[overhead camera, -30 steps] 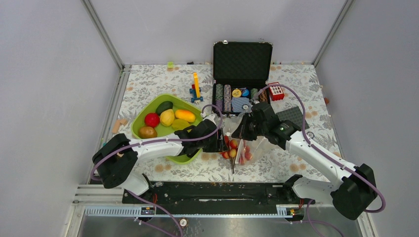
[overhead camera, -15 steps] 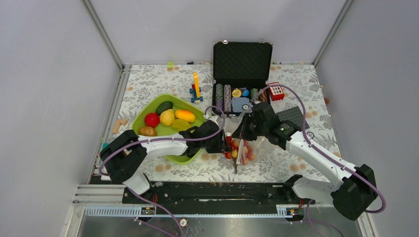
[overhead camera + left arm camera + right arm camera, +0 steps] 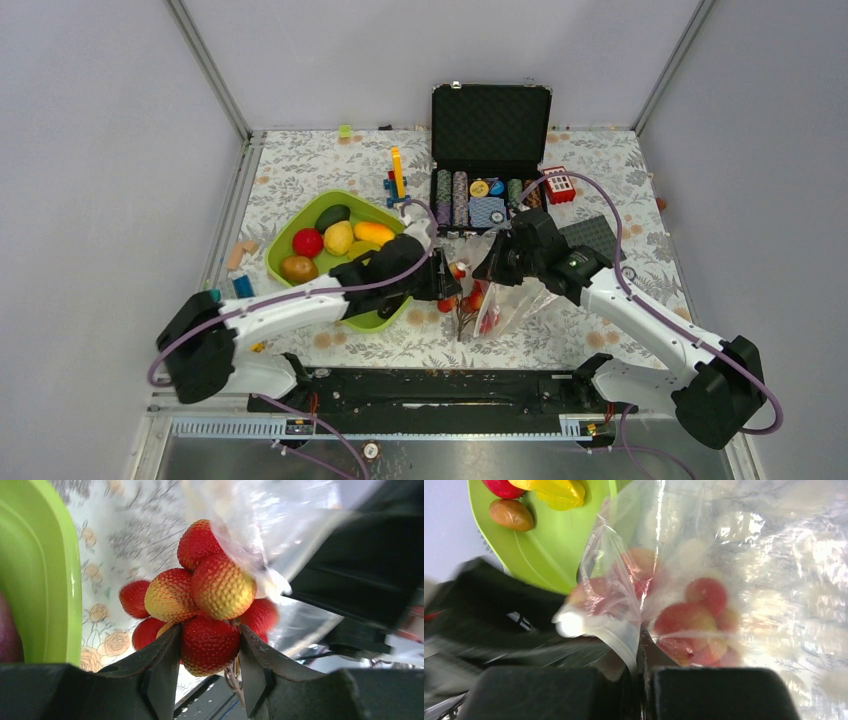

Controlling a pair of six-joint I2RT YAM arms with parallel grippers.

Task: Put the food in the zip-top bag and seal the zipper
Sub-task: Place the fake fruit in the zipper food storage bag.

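My left gripper [image 3: 447, 286] is shut on a bunch of red and yellow toy berries [image 3: 210, 595], one berry pinched between its fingertips [image 3: 165, 652]. The bunch [image 3: 462, 288] sits at the mouth of the clear zip-top bag [image 3: 517, 298], whose film [image 3: 260, 515] drapes over its far side. My right gripper [image 3: 492, 266] is shut on the bag's rim [image 3: 616, 640] and holds it up. The berries [image 3: 696, 617] show through the plastic in the right wrist view. More food lies in the lime-green tray [image 3: 277, 250]: dark green [image 3: 332, 216], red [image 3: 308, 242], yellow [image 3: 339, 238] and orange [image 3: 374, 233] pieces.
An open black case [image 3: 490, 118] with poker chips [image 3: 452, 196] stands at the back. A red toy [image 3: 558, 185] and a dark pad [image 3: 595, 233] lie right of it. A yellow and blue toy [image 3: 398, 178] stands behind the tray.
My left arm's elbow has swung left and forward, and its gripper has risen with the berry bunch. The bag hangs slightly more to the left. The right gripper has stayed nearly still.
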